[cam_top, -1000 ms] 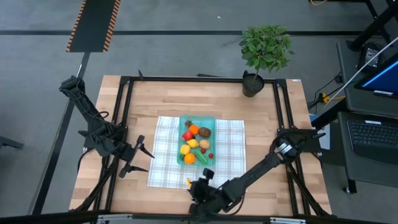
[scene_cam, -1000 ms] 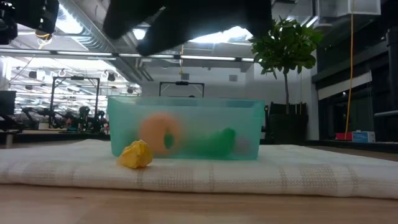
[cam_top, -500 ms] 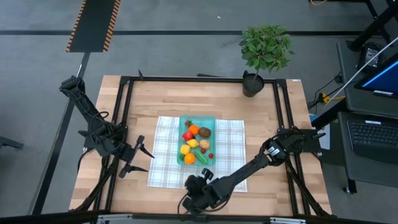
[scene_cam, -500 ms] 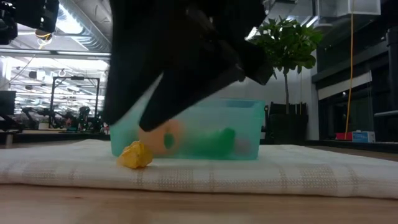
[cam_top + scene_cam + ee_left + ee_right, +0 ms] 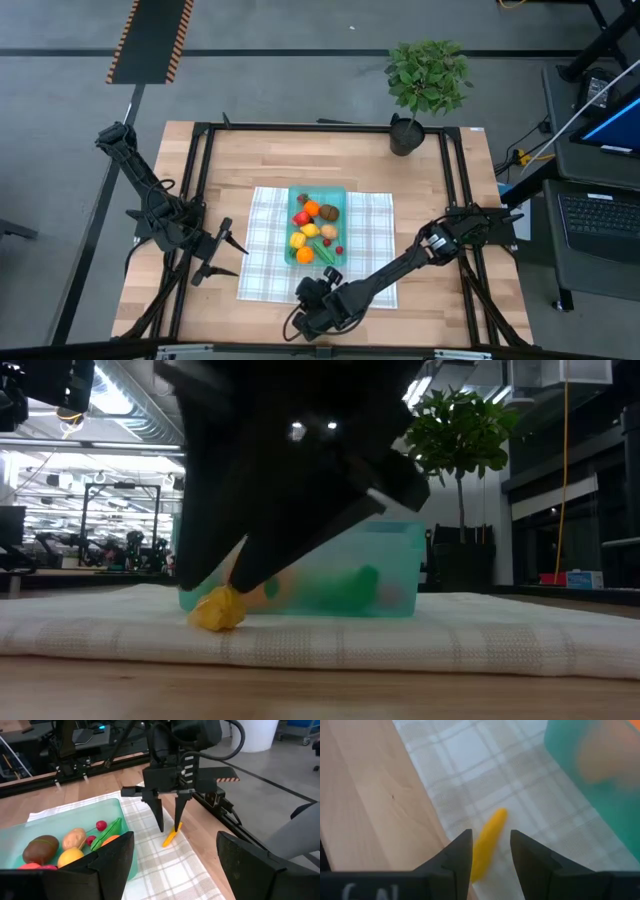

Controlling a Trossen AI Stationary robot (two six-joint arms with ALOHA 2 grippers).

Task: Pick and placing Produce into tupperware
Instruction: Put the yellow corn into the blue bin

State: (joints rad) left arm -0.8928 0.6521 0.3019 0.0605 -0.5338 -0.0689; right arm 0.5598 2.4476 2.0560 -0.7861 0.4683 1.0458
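While the left hand (image 5: 222, 253) waits open and empty off to the side of the checked cloth (image 5: 265, 250), the right hand (image 5: 167, 822) hangs point-down over a small yellow produce piece (image 5: 170, 837) on the cloth near the worktop (image 5: 300, 160) edge. Its 2 fingers (image 5: 457, 857) stand partly open, 1 on each side of the piece, not visibly gripping it. Just beyond sits the teal tupperware (image 5: 340, 195), holding the other produce (image 5: 312, 228).
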